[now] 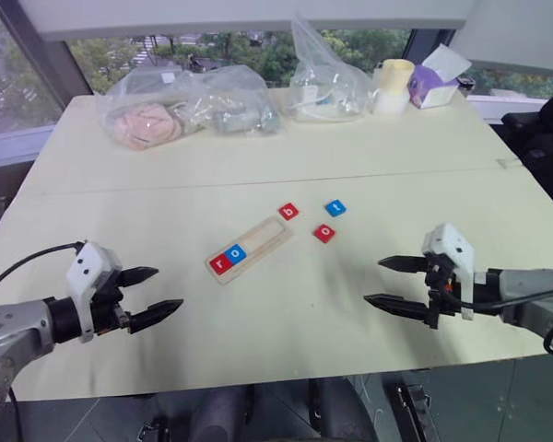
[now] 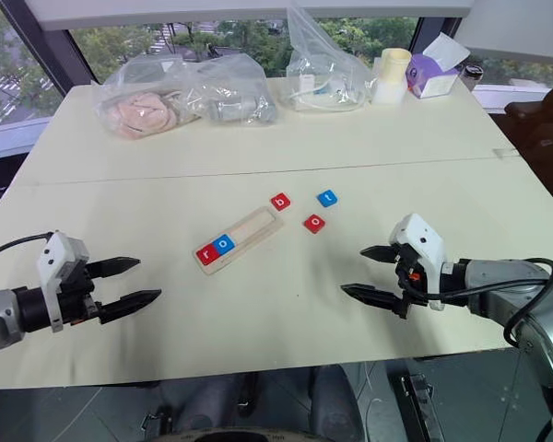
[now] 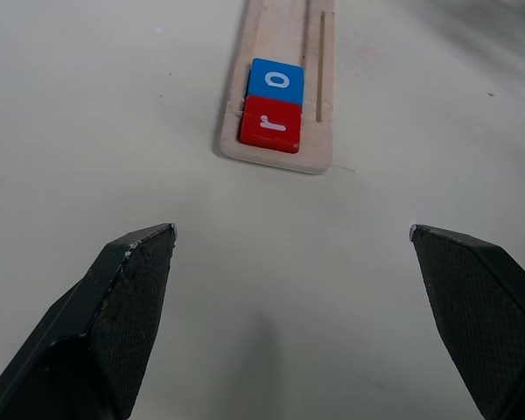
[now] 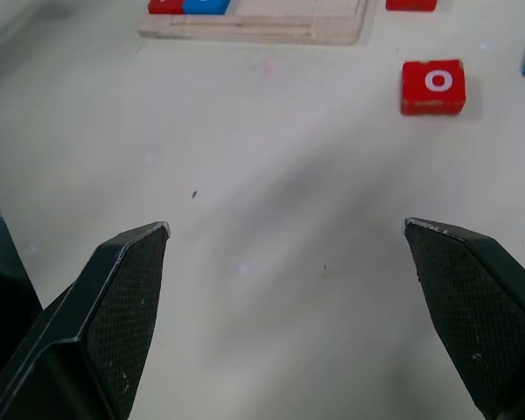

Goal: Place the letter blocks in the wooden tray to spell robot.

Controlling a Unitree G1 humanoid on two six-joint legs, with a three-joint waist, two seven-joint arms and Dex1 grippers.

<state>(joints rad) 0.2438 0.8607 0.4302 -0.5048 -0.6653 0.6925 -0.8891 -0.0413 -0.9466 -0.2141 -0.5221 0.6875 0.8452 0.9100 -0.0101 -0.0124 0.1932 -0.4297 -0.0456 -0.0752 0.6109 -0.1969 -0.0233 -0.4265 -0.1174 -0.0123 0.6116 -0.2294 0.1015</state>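
- My left gripper (image 1: 150,289) hangs above the near left part of the counter (image 1: 369,147) with its fingers spread wide and nothing between them; I read it as parked, leaving the middle free.
- My right gripper (image 1: 393,282) mirrors it on the near right, also released and empty, aimed inward toward the tiles, so either arm could make the next pick.
- Ahead of the left gripper and toward the centre lies the wooden tray (image 1: 263,238), set at a slant. The red r block (image 1: 222,263) sits at its near end with the blue o block (image 1: 237,251) touching it, so the word is filling from that end; the rest of the slot is bare.
- Three tiles lie loose on the counter, closer to the right gripper: the red o block (image 1: 324,233) nearest it, just beside the tray's far end; the red b block (image 1: 288,211) close by that far end; the blue t block (image 1: 335,208) a little beyond.
- I judge b is due next, and the right gripper has the shorter reach.
- Well beyond everything, at the counter's far edge, sit plastic bags (image 1: 189,109), out of the way.
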